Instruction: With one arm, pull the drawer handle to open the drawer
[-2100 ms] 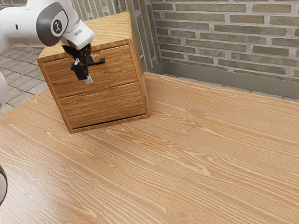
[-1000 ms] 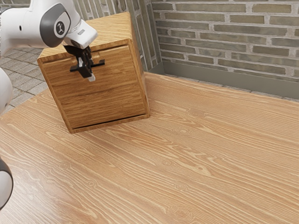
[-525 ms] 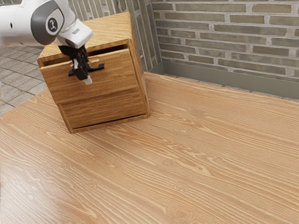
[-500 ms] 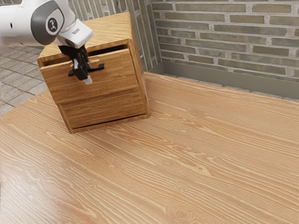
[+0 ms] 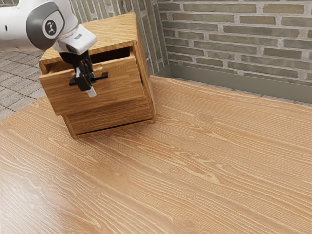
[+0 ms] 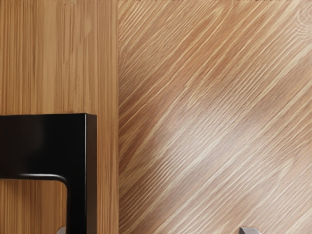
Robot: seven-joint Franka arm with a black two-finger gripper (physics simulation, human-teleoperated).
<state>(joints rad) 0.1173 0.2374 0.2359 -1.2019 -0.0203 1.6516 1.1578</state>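
— How is your tool set?

— My tool (image 5: 85, 86) is released, spread wide and holding nothing. It hangs down from 12 o'clock across the drawer handle (image 5: 101, 76), and the black bar runs between my fingers (image 5: 90, 91). In the wrist view, one fingertip sits in the slot between the drawer handle (image 6: 44, 144) and the drawer's front (image 6: 53, 58). The other fingertip (image 6: 247, 230) stands well out from the bar, above the table (image 6: 214, 122). I can't tell whether the inner one presses on the bar.

— And the drawer?

— The drawer (image 5: 117, 80) is the upper one. It stands part way out of the cabinet (image 5: 119, 24), toward about 7 o'clock in the exterior view. A dark gap shows along its top edge. The cabinet sits on the table (image 5: 204, 161) at about 10 o'clock, and the brick wall (image 5: 234, 29) runs behind it from 12 to 3 o'clock.

— Count it all for me.

— One arm (image 5: 29, 22), coming in from 10 o'clock, and one tool. One cabinet, with two drawers: the one pulled out and the lower drawer (image 5: 109, 116) at its 6 o'clock, which lies flush in the cabinet's face. One handle. One table.
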